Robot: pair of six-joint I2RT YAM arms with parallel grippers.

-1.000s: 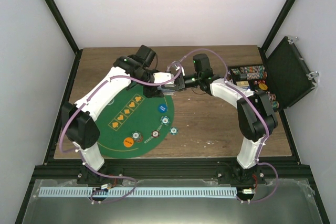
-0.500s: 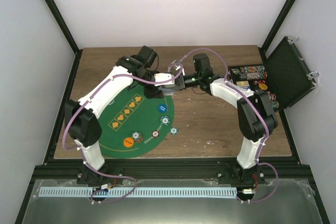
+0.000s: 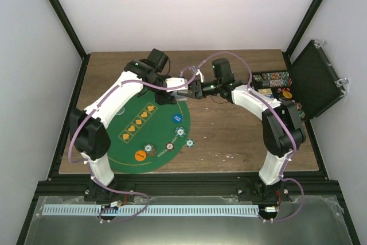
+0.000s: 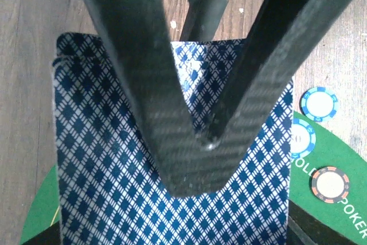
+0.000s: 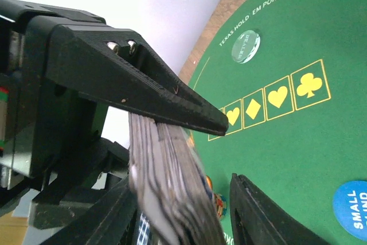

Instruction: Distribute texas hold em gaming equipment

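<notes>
A deck of playing cards with blue diamond backs hangs over the far edge of the green mat. My left gripper is shut on the deck, one flat finger of my right gripper lying across its top card. My right gripper faces it from the right and is open. The deck's edge rests between its fingers. Poker chips lie on the mat: blue, orange, red-white and teal.
A black case stands open at the right table edge, rows of chips beside it. One teal chip lies on the wood just off the mat. A dealer button sits on the felt.
My right gripper's jaws have opened off the deck. My left gripper has tightened slightly on it and drawn a little toward the back, tilting the cards.
</notes>
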